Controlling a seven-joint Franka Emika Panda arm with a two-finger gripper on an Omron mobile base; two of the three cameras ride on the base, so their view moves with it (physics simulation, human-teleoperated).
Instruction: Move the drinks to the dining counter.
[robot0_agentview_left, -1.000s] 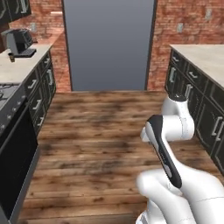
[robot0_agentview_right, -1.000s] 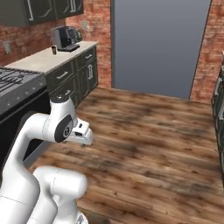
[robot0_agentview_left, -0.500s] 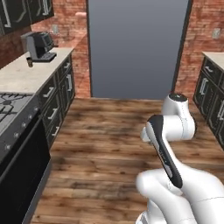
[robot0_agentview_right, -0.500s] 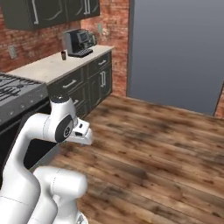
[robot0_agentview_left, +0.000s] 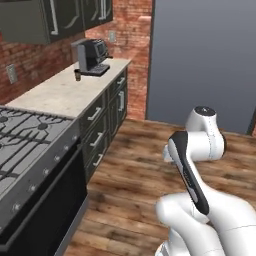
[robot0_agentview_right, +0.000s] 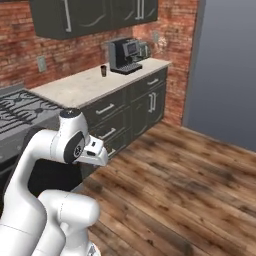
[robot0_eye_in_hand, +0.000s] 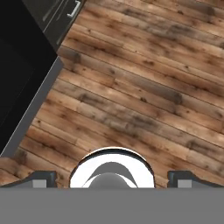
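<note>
A short dark brown cup (robot0_agentview_left: 77, 75) (robot0_agentview_right: 103, 71), one of the drinks, stands on the beige countertop (robot0_agentview_left: 65, 92) just left of a coffee machine. My arm is folded close to the base, far from that cup. In the hand view my gripper (robot0_eye_in_hand: 113, 179) points down at the wooden floor, open, with nothing between its fingertips (robot0_eye_in_hand: 41, 178). The dining counter is out of view.
A black coffee machine (robot0_agentview_left: 91, 56) (robot0_agentview_right: 126, 54) sits at the counter's far end. A gas stove (robot0_agentview_left: 30, 135) (robot0_agentview_right: 20, 107) with a black oven front (robot0_eye_in_hand: 17, 65) is close on the left. Dark cabinets (robot0_agentview_left: 107, 117) line the counter. A tall grey panel (robot0_agentview_left: 205, 60) stands ahead; wooden floor (robot0_eye_in_hand: 131, 87) lies open.
The whole picture has shifted: the base has turned left, bringing the stove and the coffee-machine counter closer and further right. The arm keeps its folded pose and the gripper stays open.
</note>
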